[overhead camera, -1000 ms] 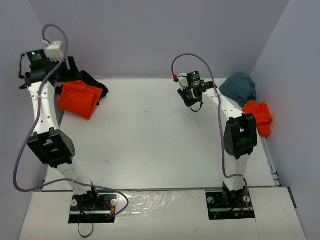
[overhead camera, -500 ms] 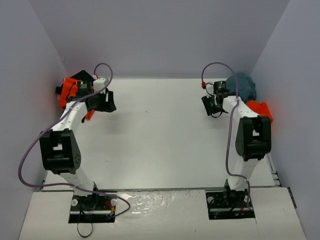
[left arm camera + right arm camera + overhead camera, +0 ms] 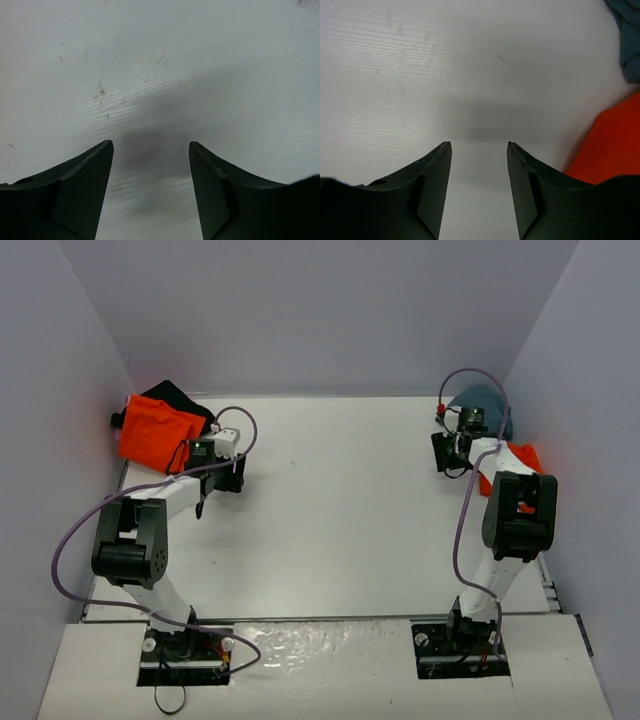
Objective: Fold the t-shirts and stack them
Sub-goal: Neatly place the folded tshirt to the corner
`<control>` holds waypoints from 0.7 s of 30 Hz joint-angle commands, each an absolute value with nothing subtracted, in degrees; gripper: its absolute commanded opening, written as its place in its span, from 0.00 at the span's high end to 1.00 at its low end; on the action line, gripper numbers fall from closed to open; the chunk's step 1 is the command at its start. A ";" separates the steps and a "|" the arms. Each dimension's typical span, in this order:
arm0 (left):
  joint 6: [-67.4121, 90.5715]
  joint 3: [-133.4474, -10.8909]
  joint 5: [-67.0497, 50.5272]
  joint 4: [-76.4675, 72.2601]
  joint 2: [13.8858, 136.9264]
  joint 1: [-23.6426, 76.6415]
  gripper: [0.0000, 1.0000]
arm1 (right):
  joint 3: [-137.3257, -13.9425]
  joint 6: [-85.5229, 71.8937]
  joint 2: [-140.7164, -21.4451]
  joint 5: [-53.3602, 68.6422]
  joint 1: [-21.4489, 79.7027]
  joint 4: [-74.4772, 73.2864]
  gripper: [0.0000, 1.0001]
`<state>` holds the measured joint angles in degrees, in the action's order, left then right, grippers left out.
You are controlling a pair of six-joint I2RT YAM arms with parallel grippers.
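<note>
Left end effector point(image 3: 150, 147) was over bare bench point(image 3: 330, 520), fingers apart, nothing between them. Right end effector point(image 3: 479, 146) same: fingers apart, empty, bench below. Folded orange-red t-shirt point(image 3: 152, 432) lay in the far-left corner, black t-shirt point(image 3: 182, 398) showing along its far edge, both just beyond the left wrist. Teal-grey t-shirt point(image 3: 484, 403) sat crumpled in the far-right corner, second orange-red t-shirt point(image 3: 522, 458) bunched just beside it on the near side, partly behind the right arm. Right wrist view caught edges of both at its right side, clear of the fingers
</note>
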<state>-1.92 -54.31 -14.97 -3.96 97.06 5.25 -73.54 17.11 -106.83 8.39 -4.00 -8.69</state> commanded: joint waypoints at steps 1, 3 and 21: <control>1.12 -54.07 -11.25 -17.65 91.43 3.85 0.43 | -73.56 16.08 -105.38 9.67 -6.24 -4.90 0.54; 1.20 -52.46 -10.81 -18.52 89.47 3.42 0.44 | -73.28 16.25 -105.28 9.45 -6.33 -4.24 0.54; 1.07 -24.86 -4.22 -53.31 85.25 -3.64 0.64 | -72.03 14.39 -105.82 16.93 -7.49 -1.54 0.41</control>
